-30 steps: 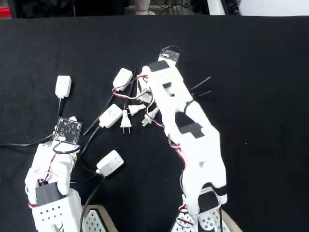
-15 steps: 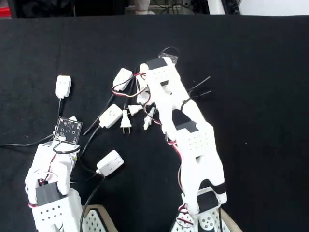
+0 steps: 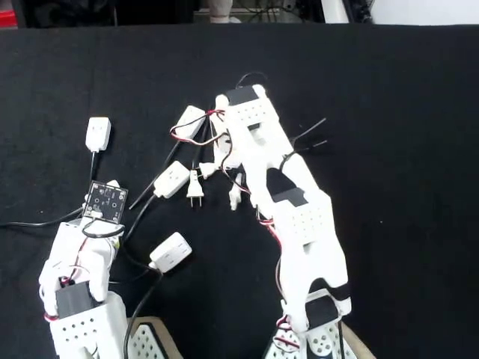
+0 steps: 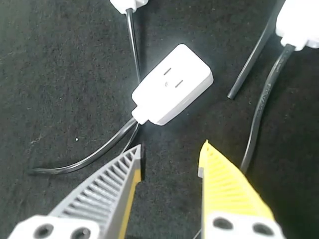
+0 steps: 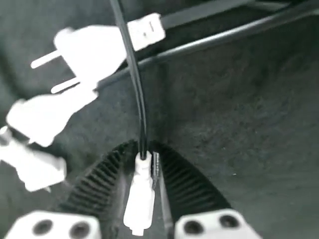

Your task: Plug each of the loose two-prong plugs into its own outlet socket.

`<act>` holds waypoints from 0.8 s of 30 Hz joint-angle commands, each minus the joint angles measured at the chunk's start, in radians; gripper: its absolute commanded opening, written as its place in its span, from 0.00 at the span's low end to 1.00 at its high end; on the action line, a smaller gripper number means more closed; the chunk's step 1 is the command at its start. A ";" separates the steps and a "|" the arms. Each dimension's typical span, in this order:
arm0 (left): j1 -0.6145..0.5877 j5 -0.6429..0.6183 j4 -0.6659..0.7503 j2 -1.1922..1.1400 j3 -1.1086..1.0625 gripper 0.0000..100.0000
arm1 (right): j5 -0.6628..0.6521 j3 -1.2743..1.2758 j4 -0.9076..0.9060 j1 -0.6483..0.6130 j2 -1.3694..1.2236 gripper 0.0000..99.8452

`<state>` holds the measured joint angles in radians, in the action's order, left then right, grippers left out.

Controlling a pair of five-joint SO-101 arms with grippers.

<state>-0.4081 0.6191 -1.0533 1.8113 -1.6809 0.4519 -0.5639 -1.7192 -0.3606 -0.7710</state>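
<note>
My right gripper (image 5: 143, 150) is shut on a white two-prong plug (image 5: 140, 195), whose black cord (image 5: 130, 74) runs away from the fingers. Three other white plugs lie just beyond it: one (image 5: 94, 47) with its prongs showing, one (image 5: 47, 113) and one (image 5: 31, 168). From above, the right arm (image 3: 258, 146) reaches over the cluster of loose plugs (image 3: 195, 187) and white sockets (image 3: 172, 179). My left gripper (image 4: 171, 147) is open, its grey and yellow fingers just short of a white socket (image 4: 172, 84) that lies slots up on the black cloth.
More sockets (image 3: 171, 252) lie at the far left (image 3: 98, 133), by the right arm's wrist (image 3: 189, 120) and near the left arm. Black cords (image 3: 146, 194) cross the cloth between them. The left arm (image 3: 82, 262) stands at the near left. The right half of the table (image 3: 404, 187) is bare.
The right arm's wrist has swung left and slightly away from the front, and a plug beside it has shifted toward the front. The left arm has not moved.
</note>
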 commanded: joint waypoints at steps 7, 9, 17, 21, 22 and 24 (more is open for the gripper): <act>-0.004 -0.011 0.006 0.011 -0.010 0.19 | -0.287 -0.013 -0.044 0.110 0.162 0.01; 0.016 -0.011 -0.002 0.011 0.007 0.19 | -0.321 0.045 -0.044 0.153 0.222 0.01; 0.088 -0.014 -0.052 0.006 0.216 0.19 | -0.474 0.464 -0.038 0.270 0.634 0.01; 0.114 -0.014 -0.094 0.002 0.317 0.19 | -0.526 0.624 0.015 0.388 0.773 0.01; 0.142 -0.014 -0.137 -0.002 0.341 0.19 | -0.540 0.657 0.028 0.411 0.788 0.01; 0.226 -0.012 -0.213 -0.032 0.394 0.19 | -0.569 0.716 0.058 0.446 0.794 0.01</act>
<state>-0.2793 0.6160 -1.1884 1.8098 -1.4016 -0.0806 0.0913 -1.6993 0.0261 -0.0422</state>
